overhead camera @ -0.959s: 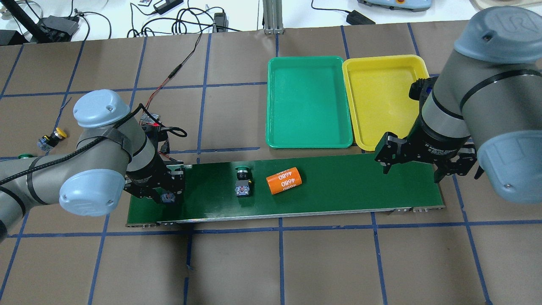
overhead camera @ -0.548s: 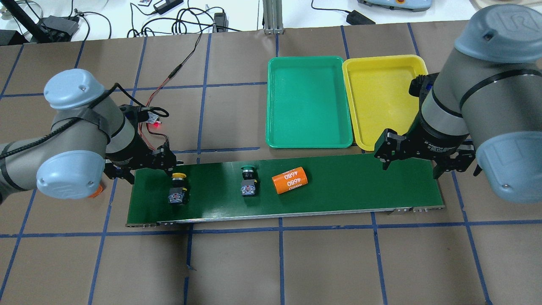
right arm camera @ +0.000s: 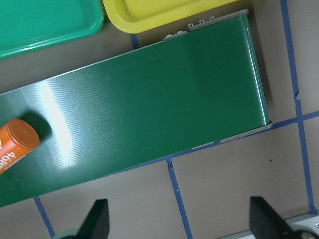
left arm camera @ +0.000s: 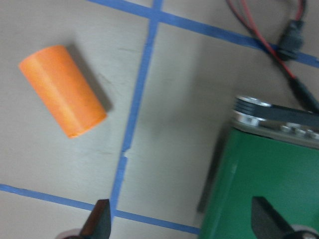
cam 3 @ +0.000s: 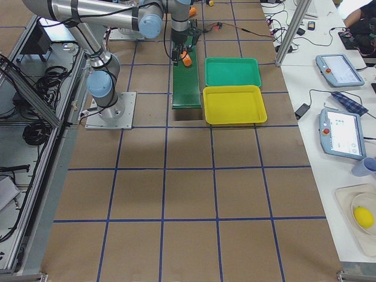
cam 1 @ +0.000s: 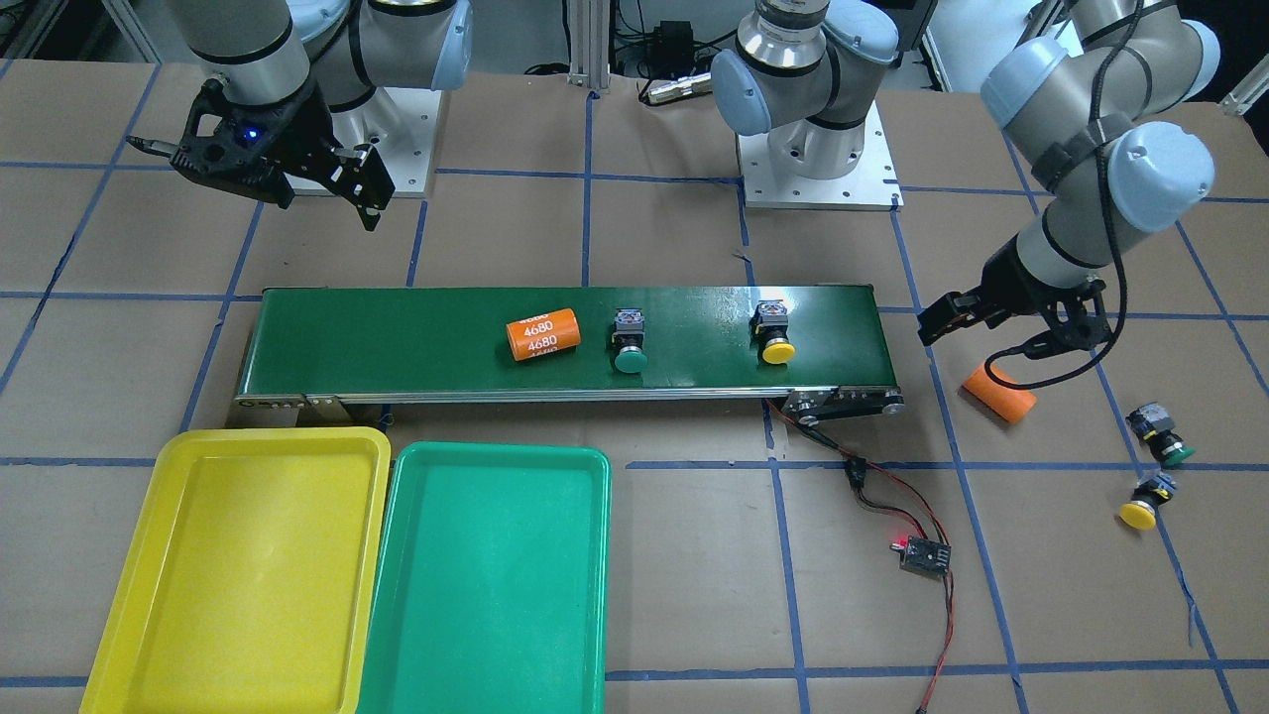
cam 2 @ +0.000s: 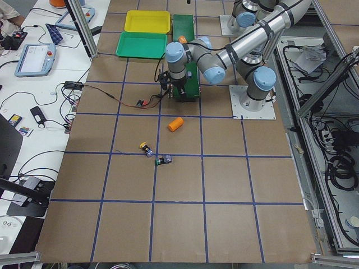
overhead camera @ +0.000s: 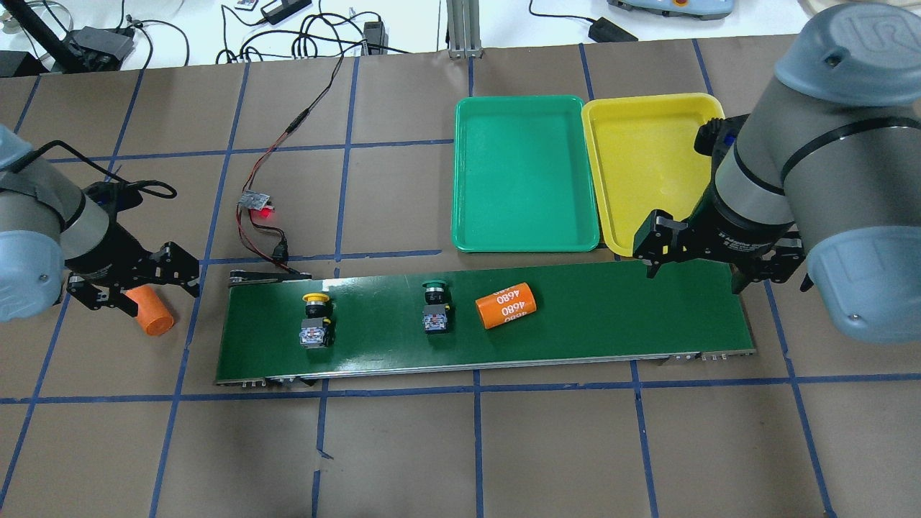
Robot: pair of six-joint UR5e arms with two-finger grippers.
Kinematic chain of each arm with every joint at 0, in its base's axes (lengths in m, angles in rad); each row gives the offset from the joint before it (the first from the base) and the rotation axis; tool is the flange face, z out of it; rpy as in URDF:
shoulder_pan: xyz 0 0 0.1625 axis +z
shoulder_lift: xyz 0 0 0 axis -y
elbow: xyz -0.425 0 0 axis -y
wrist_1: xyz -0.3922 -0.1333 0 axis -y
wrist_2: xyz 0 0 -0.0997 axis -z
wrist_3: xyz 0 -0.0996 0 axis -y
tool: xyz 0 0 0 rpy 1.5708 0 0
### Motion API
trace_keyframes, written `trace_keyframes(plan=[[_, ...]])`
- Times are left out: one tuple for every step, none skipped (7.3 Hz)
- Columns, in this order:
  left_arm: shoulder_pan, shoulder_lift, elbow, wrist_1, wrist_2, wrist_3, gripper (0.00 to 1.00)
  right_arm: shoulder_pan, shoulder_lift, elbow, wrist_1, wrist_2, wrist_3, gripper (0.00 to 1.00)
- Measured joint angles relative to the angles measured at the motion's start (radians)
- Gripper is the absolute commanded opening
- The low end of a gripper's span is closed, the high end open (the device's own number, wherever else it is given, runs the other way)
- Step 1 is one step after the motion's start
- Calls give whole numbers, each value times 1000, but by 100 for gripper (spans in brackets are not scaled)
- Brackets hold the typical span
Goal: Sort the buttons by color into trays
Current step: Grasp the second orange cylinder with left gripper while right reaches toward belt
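**Feeding stage.** The left gripper, a second ago low over the conveyor belt's end, is now hanging just off that end, jaws spread and empty, beside a plain orange cylinder. The yellow button it was placing is riding the belt behind the green button and marked cylinder, all drifting toward the belt's other end. There the right gripper is waiting, jaws spread. Alongside that end, the green tray and yellow tray are holding no button yet, so sorting looks barely begun.
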Motion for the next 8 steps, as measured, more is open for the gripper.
trace_keyframes(plan=[[63, -37, -3, 60, -4, 22, 100, 0, 12, 0, -50, -1, 1, 100], [106, -74, -6, 133, -7, 38, 100, 0, 20, 0, -79, -1, 1, 100], [126, -108, -9, 192, -7, 44, 100, 0, 23, -1, -91, 0, 1, 100], [133, -140, -10, 229, -7, 43, 98, 0, 25, -1, -93, 0, 2, 100], [136, -168, -11, 256, -8, 38, 89, 0, 32, -1, -93, -2, 2, 100], [136, -193, -11, 271, -9, 33, 72, 0, 44, -2, -92, -2, 2, 100], [137, -215, -12, 279, -9, 29, 46, 0, 55, -2, -92, -2, 1, 100], [137, -231, -10, 283, -9, 28, 31, 0, 61, -2, -92, -2, 1, 100]])
